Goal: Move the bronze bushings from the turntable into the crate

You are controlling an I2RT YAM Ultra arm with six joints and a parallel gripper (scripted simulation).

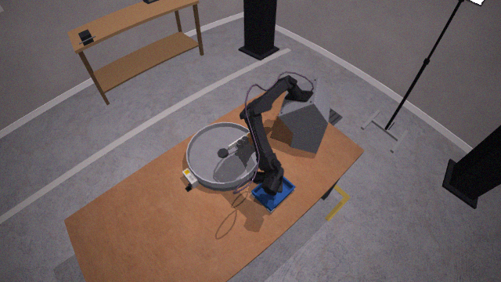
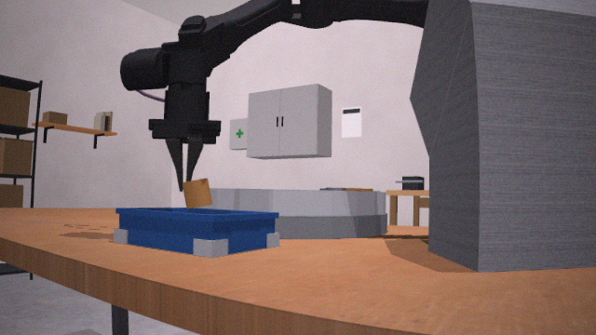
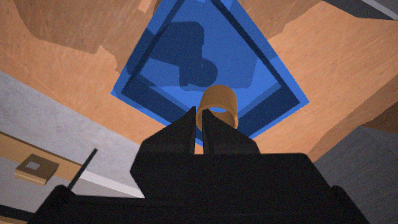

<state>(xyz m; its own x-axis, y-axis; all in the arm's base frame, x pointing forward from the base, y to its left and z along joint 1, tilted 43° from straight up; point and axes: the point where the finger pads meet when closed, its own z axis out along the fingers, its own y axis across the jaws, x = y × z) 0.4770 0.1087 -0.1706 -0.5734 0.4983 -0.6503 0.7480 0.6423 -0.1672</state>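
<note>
My gripper (image 2: 184, 186) (image 3: 199, 111) points down, its narrow fingers nearly together on the wall of a bronze bushing (image 2: 197, 193) (image 3: 218, 95). The bushing hangs tilted from the fingertips, one finger inside its bore. It is just above the rim of the blue crate (image 1: 282, 199) (image 2: 163, 228) (image 3: 280, 65). The wrist view shows the arm's shadow on the crate floor and no bushing on the part that shows. The grey round turntable (image 1: 207, 145) (image 2: 317, 202) stands beside the crate. Small parts near its centre are partly behind the arm and too unclear to tell apart.
The large grey block (image 1: 301, 127) (image 2: 512, 140) under the arm's base stands near the turntable. A small white box with a yellow patch (image 1: 189, 177) sits against the turntable's outer edge. The crate is near the front edge of the wooden table (image 1: 156, 219).
</note>
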